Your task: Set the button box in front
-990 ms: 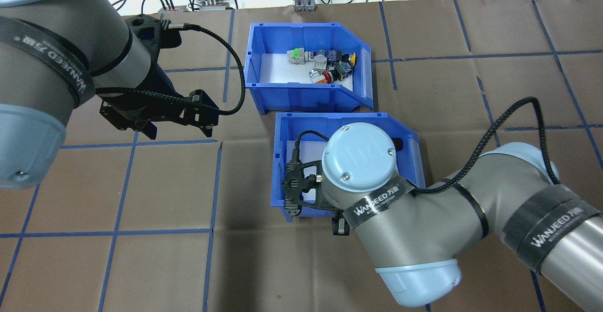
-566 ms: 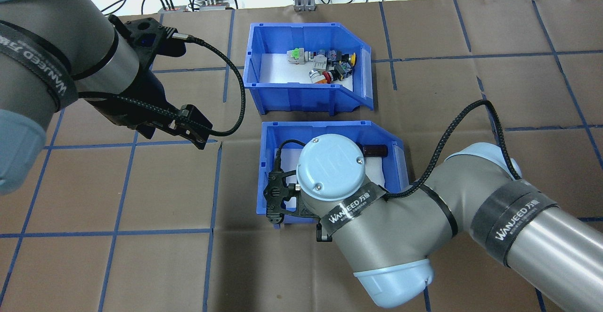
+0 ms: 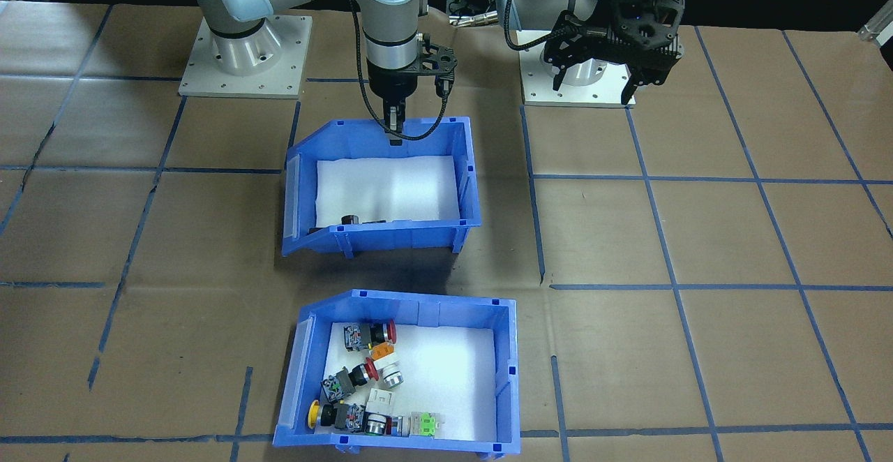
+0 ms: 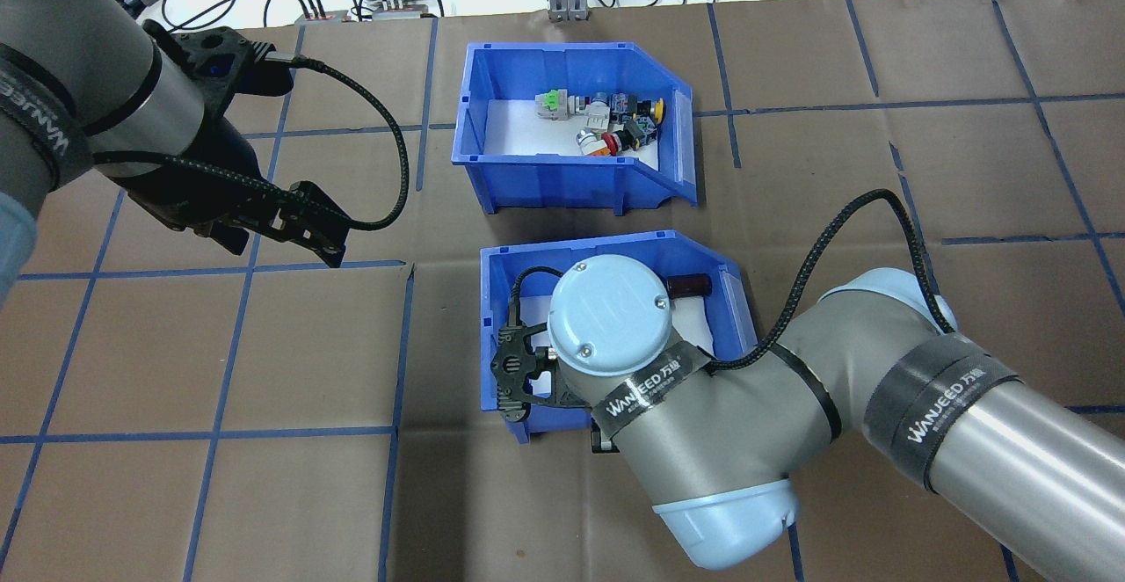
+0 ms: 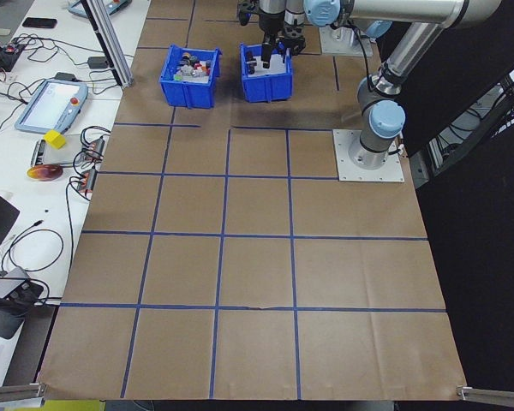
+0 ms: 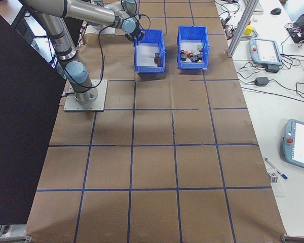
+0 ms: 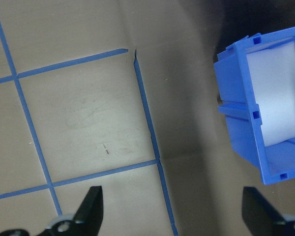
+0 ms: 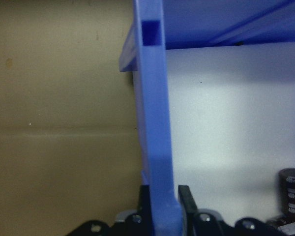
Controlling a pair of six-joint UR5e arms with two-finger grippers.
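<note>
Right gripper, top center, is pinching the capacitor bin's back wall; left gripper hangs wide open, empty. Drag it clear slowly, without nudging the button box.

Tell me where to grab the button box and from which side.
Grip the button box by its tall back wall, coming straight down with one finger inside and one outside. That wall is thin and upright with bare foam beside it; the buttons crowd the sloped open front.
</note>
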